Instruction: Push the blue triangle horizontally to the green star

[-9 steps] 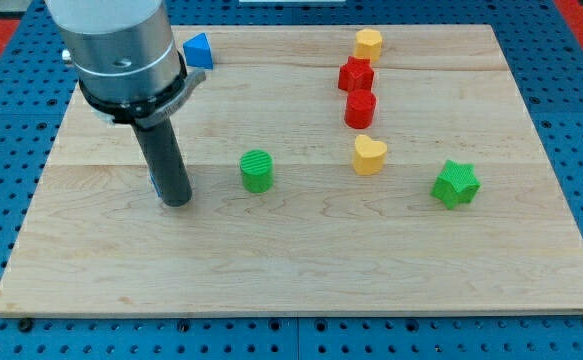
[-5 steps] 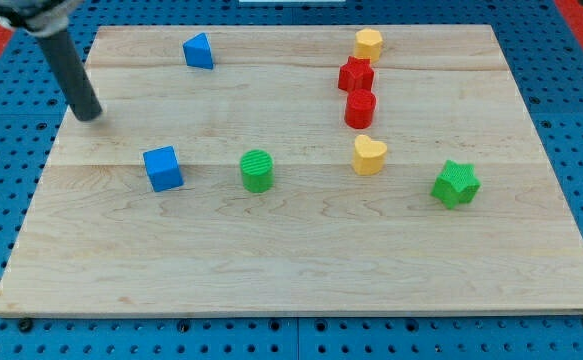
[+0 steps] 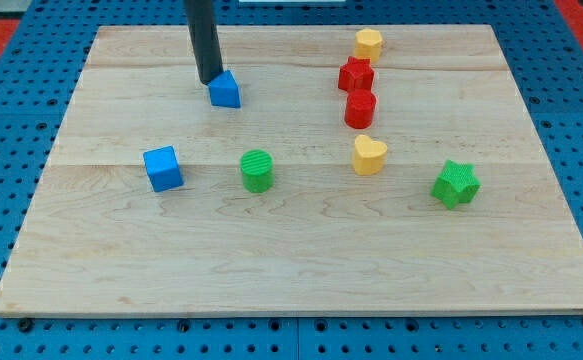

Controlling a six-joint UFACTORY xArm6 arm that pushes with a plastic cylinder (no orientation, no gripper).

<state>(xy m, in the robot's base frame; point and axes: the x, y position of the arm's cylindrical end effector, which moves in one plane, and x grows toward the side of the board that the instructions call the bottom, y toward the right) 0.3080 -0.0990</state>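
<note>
The blue triangle (image 3: 225, 90) lies on the wooden board in the upper middle-left. My tip (image 3: 210, 79) touches its upper left side. The green star (image 3: 456, 184) sits at the view's right, lower than the triangle and far from it.
A blue cube (image 3: 163, 168) and a green cylinder (image 3: 257, 171) lie left of centre. A yellow block (image 3: 369, 44), a red star-like block (image 3: 355, 74), a red cylinder (image 3: 360, 109) and a yellow heart (image 3: 370, 155) form a column between triangle and star.
My tip moved from the board's left edge to the top middle and pushed the blue triangle down and to the right. The other blocks have not moved.
</note>
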